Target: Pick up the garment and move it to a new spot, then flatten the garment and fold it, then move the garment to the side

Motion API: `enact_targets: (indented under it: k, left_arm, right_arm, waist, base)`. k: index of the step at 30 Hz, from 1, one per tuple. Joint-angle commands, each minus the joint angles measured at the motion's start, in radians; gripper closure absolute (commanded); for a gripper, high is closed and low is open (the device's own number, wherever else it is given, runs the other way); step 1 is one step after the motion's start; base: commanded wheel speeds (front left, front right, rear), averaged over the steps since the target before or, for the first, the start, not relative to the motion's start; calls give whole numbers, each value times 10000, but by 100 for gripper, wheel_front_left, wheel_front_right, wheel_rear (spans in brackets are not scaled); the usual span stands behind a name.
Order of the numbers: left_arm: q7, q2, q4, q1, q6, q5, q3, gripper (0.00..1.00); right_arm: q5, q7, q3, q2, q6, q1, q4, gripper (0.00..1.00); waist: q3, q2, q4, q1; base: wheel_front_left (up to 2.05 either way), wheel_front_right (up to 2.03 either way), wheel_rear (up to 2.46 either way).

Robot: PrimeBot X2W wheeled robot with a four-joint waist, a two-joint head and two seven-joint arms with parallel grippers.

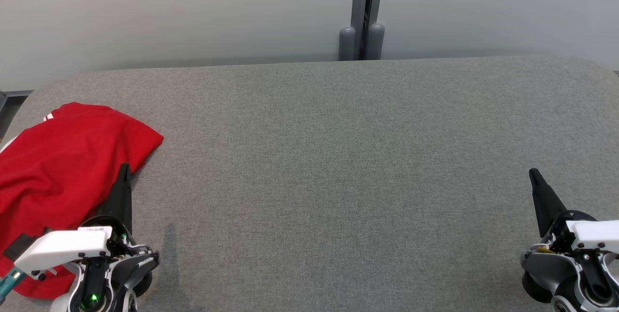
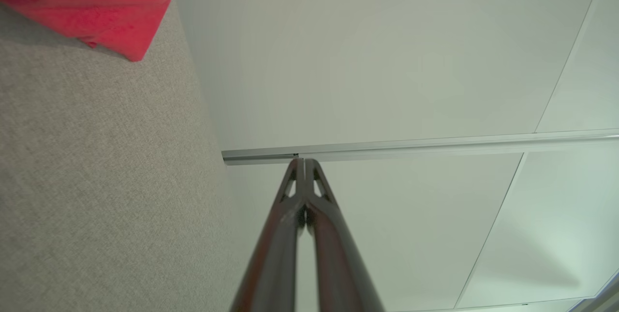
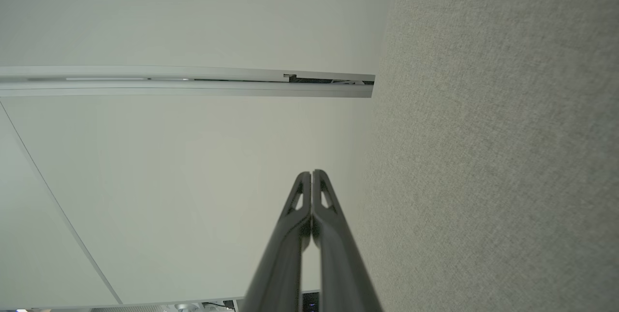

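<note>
A red garment (image 1: 63, 167) lies bunched at the left end of the grey padded surface (image 1: 329, 167), with a bit of white trim at its far edge. My left gripper (image 1: 124, 171) is at the lower left, its dark fingers pressed together, tips at the garment's right edge; the wrist view shows the fingers (image 2: 303, 167) shut on nothing, with the garment (image 2: 96, 7) off to the upper left. My right gripper (image 1: 534, 175) sits at the lower right over bare fabric, its fingers (image 3: 312, 179) shut and holding nothing.
Behind the padded surface stands a pale wall (image 1: 193, 7) with a grey vertical post (image 1: 362, 12) near the middle. The surface has rounded far corners. A teal item (image 1: 9, 280) pokes in at the bottom left by the left arm.
</note>
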Motion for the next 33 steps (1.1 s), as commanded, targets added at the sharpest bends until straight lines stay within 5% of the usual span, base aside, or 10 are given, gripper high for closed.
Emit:
enact_targets:
  k: [1, 18, 19, 33]
  left_arm:
    - [29, 52, -34, -68, 8, -33, 26, 100]
    - [29, 52, -35, -68, 8, -33, 26, 100]
    - [0, 0, 0, 0, 2, 0, 0, 0]
    - [-512, -92, 491, 461, -130, 553, -405, 0]
  right_arm:
    - [88, -30, 16, -92, 4, -36, -38, 100]
    - [79, -41, 23, -100, 4, -37, -41, 100]
    - [25, -2, 8, -4, 0, -1, -4, 0]
    - [-1524, -24, -409, 705, -9, 592, 42, 0]
  waist:
    - [0, 0, 0, 0]
    - [0, 0, 0, 0]
    - [0, 0, 0, 0]
    - [-7, 8, 11, 0]
  base:
    - [0, 0, 0]
    - [0, 0, 0]
    - [0, 0, 0]
    - [0, 0, 0]
